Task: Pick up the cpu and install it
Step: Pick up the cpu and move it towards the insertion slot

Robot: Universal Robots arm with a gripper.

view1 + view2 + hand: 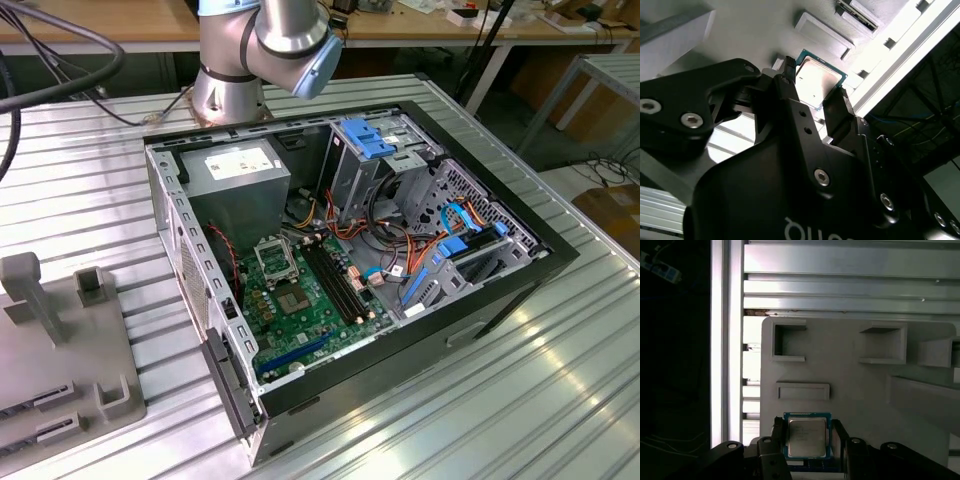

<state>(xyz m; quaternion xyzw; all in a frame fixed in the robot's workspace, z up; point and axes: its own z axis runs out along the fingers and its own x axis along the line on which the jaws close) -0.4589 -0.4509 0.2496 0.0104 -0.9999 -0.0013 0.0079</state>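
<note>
Cpu (806, 436) (817, 82), a small flat square chip with a plain silver-grey metal top and a thin green border, is sitting between the two black fingers (839, 432) of the black gripper (807, 432) (815, 80) in both wrist views. The fingers are pressing in on two opposite edges of the chip, so the gripper is narrowed to the chip's width and is holding it. The chip is lying flat over the near edge of a pale grey moulded fixture tray (850, 375) (750, 30); whether it is resting on the tray or hanging just above it cannot be told. A shallow rectangular raised pocket (803, 390) of the tray is lying just beside the chip.

In the exterior view, the same grey tray (60, 360) is sitting at eight o'clock from an open black computer case (480, 290), well apart from it, on a ribbed silver metal table (560, 380). A green motherboard (300, 310) is lying in the case floor. On it, a hollow silver metal socket frame (272, 258) is standing at eleven o'clock of the board, and long black memory slots (335, 285) are running just beside it at three o'clock. A grey box power supply (240, 175) is sitting at twelve o'clock from the socket frame. The silver arm base (265, 50) is standing at eleven o'clock from the case.
</note>
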